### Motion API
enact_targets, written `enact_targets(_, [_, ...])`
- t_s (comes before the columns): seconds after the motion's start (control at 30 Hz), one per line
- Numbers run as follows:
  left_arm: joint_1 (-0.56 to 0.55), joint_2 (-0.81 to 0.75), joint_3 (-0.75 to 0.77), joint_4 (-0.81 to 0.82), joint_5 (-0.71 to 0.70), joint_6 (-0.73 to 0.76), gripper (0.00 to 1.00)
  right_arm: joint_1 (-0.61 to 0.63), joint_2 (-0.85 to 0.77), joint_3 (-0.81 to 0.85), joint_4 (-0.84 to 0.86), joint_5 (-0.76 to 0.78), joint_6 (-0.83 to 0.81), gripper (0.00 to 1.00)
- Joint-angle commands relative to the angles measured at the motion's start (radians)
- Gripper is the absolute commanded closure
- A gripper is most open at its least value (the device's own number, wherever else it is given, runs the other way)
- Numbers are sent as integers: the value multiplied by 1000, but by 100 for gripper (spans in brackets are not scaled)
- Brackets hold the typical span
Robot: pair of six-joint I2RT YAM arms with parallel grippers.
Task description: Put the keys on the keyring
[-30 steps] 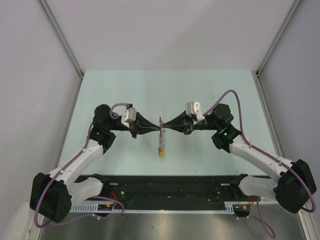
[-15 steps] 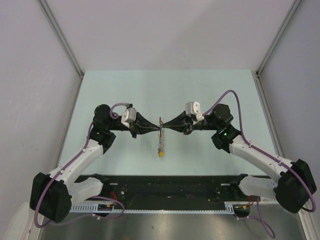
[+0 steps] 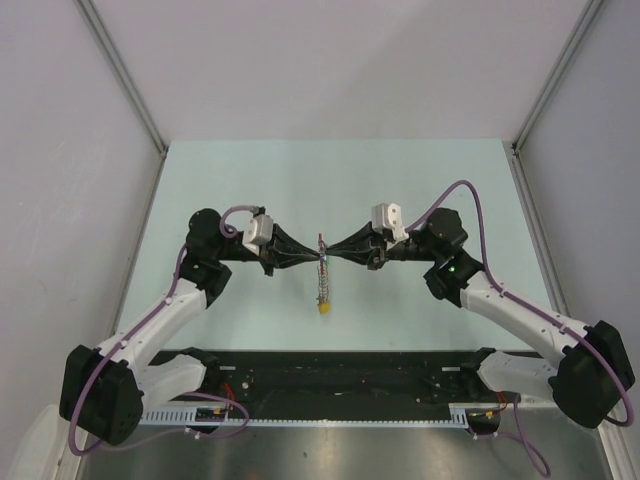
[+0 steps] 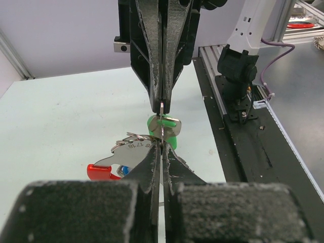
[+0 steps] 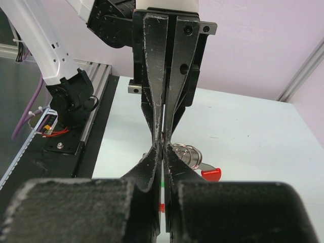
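Note:
My left gripper [image 3: 316, 258] and right gripper [image 3: 328, 257] meet tip to tip above the middle of the table. The keyring [image 3: 322, 285] hangs between them, its yellow tag [image 3: 322, 308] lowest. In the left wrist view my left gripper [image 4: 162, 144] is shut on a thin metal edge by the keyring's silver body [image 4: 132, 152], which has a red segment [image 4: 101, 172]. The green key [image 4: 167, 130] sits just past the tips, and a blue bit [image 4: 123, 168] shows behind the body. In the right wrist view my right gripper [image 5: 163, 147] is shut on the same thin metal beside the rings [image 5: 187, 152].
The pale green table [image 3: 250, 190] is bounded by grey walls with metal rails at left and right. A black strip with cable tracks [image 3: 340, 380] runs along the near edge between the arm bases.

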State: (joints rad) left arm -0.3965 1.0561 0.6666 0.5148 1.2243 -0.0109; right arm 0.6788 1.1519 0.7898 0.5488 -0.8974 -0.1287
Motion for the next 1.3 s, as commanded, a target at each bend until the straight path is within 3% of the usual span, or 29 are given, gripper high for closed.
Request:
enact_targets(0.0, [4, -11, 22, 42, -8, -17, 100, 7, -32, 40, 14, 8, -12, 100])
enact_targets(1.27, [4, -15, 22, 39, -5, -17, 99, 11, -11, 40, -9, 29, -32, 100])
